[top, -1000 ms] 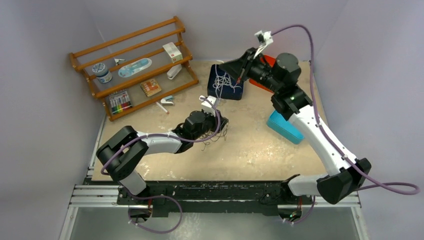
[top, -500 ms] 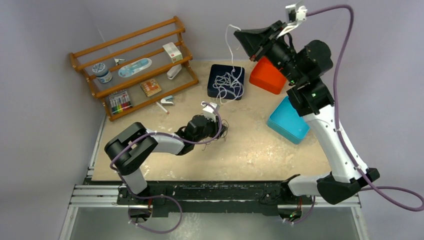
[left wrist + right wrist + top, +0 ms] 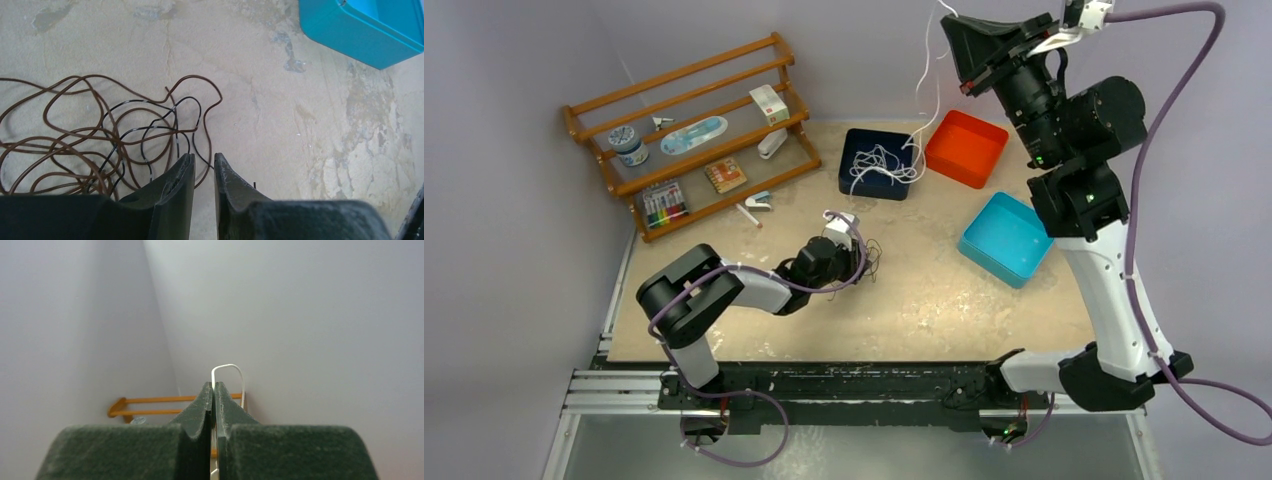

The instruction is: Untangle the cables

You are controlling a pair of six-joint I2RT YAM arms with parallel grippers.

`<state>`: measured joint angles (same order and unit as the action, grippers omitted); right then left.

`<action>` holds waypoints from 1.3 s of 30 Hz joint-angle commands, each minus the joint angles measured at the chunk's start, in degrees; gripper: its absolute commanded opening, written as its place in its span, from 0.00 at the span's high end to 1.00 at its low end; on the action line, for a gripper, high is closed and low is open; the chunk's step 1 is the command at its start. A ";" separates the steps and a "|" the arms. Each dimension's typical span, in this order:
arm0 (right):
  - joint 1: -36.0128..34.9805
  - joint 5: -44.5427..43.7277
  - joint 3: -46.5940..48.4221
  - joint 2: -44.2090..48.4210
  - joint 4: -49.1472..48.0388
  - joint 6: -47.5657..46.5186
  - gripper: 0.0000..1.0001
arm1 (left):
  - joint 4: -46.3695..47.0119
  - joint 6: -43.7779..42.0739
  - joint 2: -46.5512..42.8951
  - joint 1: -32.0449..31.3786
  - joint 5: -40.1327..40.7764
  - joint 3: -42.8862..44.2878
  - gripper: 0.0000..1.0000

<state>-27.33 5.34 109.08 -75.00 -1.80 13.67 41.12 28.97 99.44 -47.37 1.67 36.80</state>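
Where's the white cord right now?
Overhead view, far side: the white cord hangs from the right tool down into the dark blue tray beside the orange tray.

White cable (image 3: pixel 882 162), plain. Brown cables (image 3: pixel 65 150), uniform dark brown. One black cable (image 3: pixel 145 129), glossy, with pale glints. Far tray (image 3: pixel 871 192) navy; tray to its right (image 3: pixel 967 148) orange-red; nearer right tray (image 3: pixel 1009 238) teal. Table (image 3: pixel 924 300) beige, mottled with grey and paler blotches. Far left rack (image 3: pixel 674 74) orange-brown wood. Hoses (image 3: pixel 1169 8) purple. Arm links (image 3: pixel 1114 300) white, joints black.
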 commanded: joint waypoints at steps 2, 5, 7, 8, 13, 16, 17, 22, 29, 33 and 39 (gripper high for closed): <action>0.11 -6.09 2.73 -0.64 0.67 -4.00 1.00 | -0.54 0.55 -2.46 0.00 4.23 -2.47 0.80; 0.19 -6.57 5.37 -4.19 3.92 -5.00 1.00 | -3.42 0.41 -5.17 0.00 5.28 -4.12 0.80; 0.26 -6.36 6.16 -6.32 5.29 -5.44 1.00 | -5.83 0.07 -7.41 0.00 6.15 -4.90 0.80; 0.34 -6.27 6.23 -7.18 5.53 -5.49 1.00 | -6.91 0.01 -8.59 0.00 6.84 -5.34 0.80; 1.40 -4.78 6.66 -11.45 4.95 -5.35 1.00 | -11.18 0.23 -16.54 0.00 9.89 -7.66 0.80; 2.47 -3.70 7.81 -14.41 4.75 -5.26 1.00 | -13.80 0.47 -21.18 0.00 11.92 -8.62 0.77; 2.91 -3.23 7.96 -15.25 4.40 -5.12 1.00 | -14.90 0.43 -22.73 0.00 12.75 -8.77 0.75; 5.71 0.00 10.22 -20.59 2.99 -3.75 1.00 | -21.07 0.15 -29.49 0.00 18.22 -8.92 0.62; 7.61 3.87 15.79 -29.89 3.70 -3.06 1.00 | -27.41 -0.59 -35.38 0.01 24.52 -8.15 0.55; 8.29 5.64 17.13 -33.84 4.50 -2.81 1.00 | -28.58 -0.09 -36.15 0.00 25.90 -8.06 0.55; 9.31 7.07 16.31 -37.35 4.47 -2.41 1.00 | -29.45 0.38 -35.82 0.07 26.29 -7.67 0.55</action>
<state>-18.81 10.04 123.55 -112.29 4.47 10.48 11.66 28.97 64.42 -47.37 26.06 28.21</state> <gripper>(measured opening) 0.008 0.451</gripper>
